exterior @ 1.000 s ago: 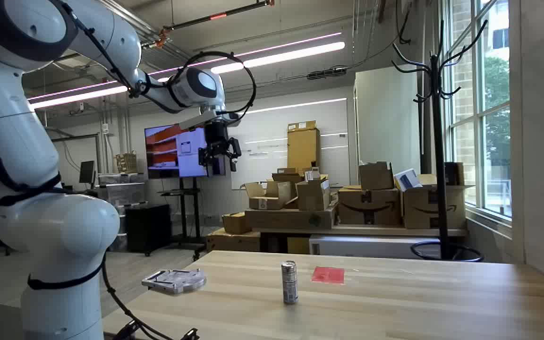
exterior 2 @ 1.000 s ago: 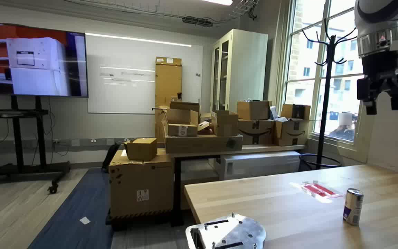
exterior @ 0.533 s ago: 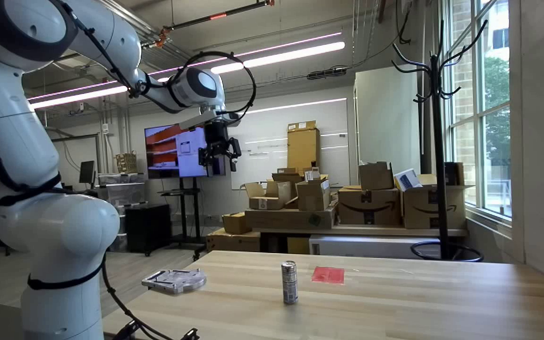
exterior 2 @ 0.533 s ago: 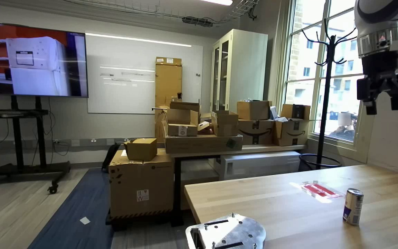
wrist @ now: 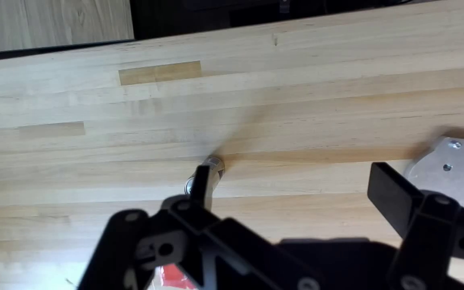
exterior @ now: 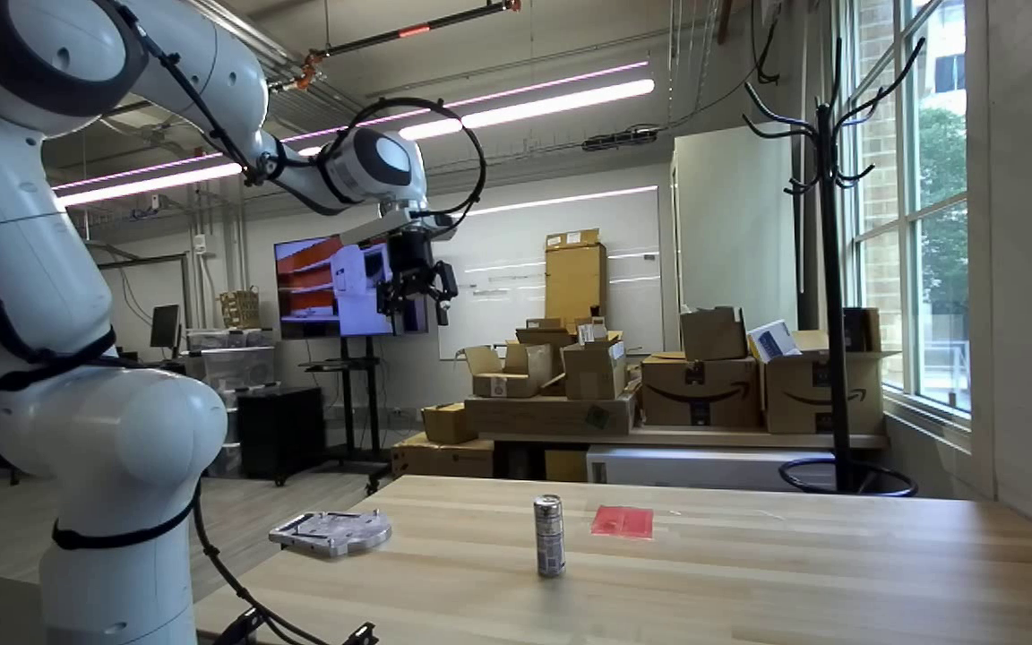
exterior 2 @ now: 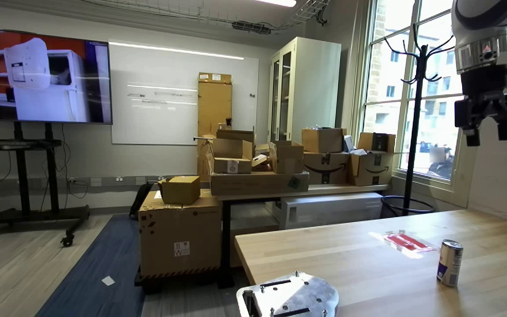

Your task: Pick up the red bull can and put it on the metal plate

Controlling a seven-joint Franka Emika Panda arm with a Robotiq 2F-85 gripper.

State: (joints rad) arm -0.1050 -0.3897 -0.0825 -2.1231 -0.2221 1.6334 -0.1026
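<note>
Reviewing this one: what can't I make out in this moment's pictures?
The red bull can: partly hidden by the gripper in the wrist view; its print too small to read in both exterior views.
The metal plate: cut off by the bottom edge in an exterior view, and by the right edge in the wrist view.
The flat red thing: partly hidden by the gripper in the wrist view.

Display screen (exterior 2: 40, 75), across the room from me: picture content has changed. The white panel (exterior 2: 27, 65) on the displayed unit (exterior 2: 55, 105), previously closed, now stands swung open, exposing a dark recess (exterior 2: 63, 72). Beyond the window (exterior 2: 392, 112), a pale blurred patch (exterior 2: 437, 154) has shifted slightly.
</note>
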